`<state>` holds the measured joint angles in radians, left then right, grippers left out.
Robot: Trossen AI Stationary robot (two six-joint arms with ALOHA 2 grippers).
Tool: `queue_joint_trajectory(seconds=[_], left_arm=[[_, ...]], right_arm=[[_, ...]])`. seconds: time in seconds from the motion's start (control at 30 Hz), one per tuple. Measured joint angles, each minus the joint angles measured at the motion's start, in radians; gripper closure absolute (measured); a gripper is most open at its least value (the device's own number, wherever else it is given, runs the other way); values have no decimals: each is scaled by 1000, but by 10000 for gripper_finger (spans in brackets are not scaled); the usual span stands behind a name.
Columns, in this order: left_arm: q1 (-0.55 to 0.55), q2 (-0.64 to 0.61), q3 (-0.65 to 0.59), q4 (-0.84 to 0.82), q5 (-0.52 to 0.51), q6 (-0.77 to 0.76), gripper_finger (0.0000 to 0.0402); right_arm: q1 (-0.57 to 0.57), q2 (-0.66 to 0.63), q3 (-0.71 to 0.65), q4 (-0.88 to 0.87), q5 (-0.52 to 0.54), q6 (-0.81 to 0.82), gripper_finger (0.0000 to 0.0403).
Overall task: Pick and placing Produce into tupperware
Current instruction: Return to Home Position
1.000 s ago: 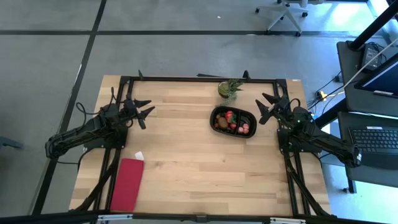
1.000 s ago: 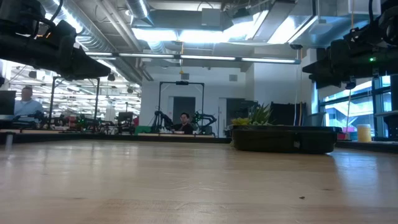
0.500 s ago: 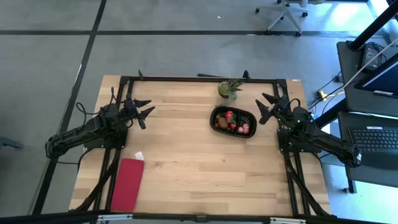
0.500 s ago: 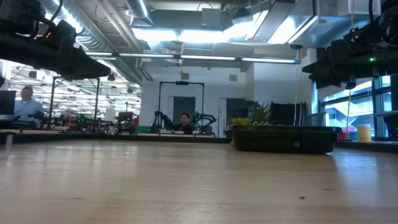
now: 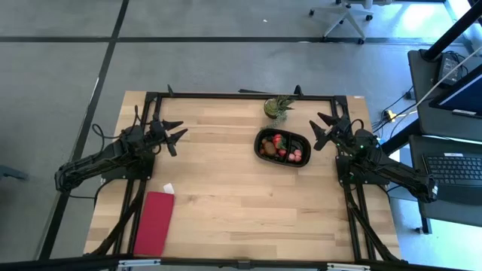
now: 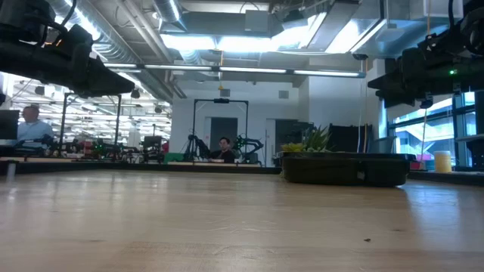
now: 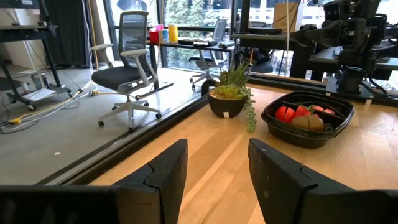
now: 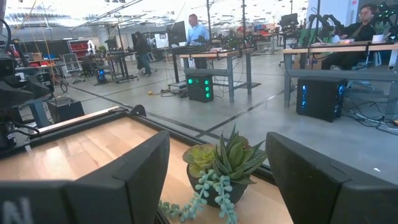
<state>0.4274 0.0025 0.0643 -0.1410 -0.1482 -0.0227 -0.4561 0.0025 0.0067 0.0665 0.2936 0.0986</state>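
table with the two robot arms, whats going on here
Nothing is being handled right now. The left pincer and right pincer hang open and empty at opposite sides of the table. The produce lies in the black tupperware, beside a potted plant. A red cloth lies on the left side.

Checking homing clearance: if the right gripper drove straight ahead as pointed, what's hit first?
Likely the green spiky potted plant, which sits centred ahead of the open right gripper in its wrist view. The gripper is raised, so it might pass over; depth is unclear.
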Motion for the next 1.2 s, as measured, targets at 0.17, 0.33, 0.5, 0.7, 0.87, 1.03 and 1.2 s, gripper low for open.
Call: queue_joint_trajectory(seconds=[0.17, 0.33, 0.5, 0.7, 0.87, 1.03, 1.2], left_arm=[[0, 0, 0, 0, 0, 0, 233], [0, 0, 0, 0, 0, 0, 229], [0, 0, 0, 0, 0, 0, 234], [0, 0, 0, 0, 0, 0, 240], [0, 0, 0, 0, 0, 0, 237], [0, 0, 0, 0, 0, 0, 231], [0, 0, 0, 0, 0, 0, 236]], right_arm=[[0, 0, 0, 0, 0, 0, 135], [0, 0, 0, 0, 0, 0, 135], [0, 0, 0, 0, 0, 0, 135], [0, 0, 0, 0, 0, 0, 135], [0, 0, 0, 0, 0, 0, 135], [0, 0, 0, 0, 0, 0, 135], [0, 0, 0, 0, 0, 0, 135]])
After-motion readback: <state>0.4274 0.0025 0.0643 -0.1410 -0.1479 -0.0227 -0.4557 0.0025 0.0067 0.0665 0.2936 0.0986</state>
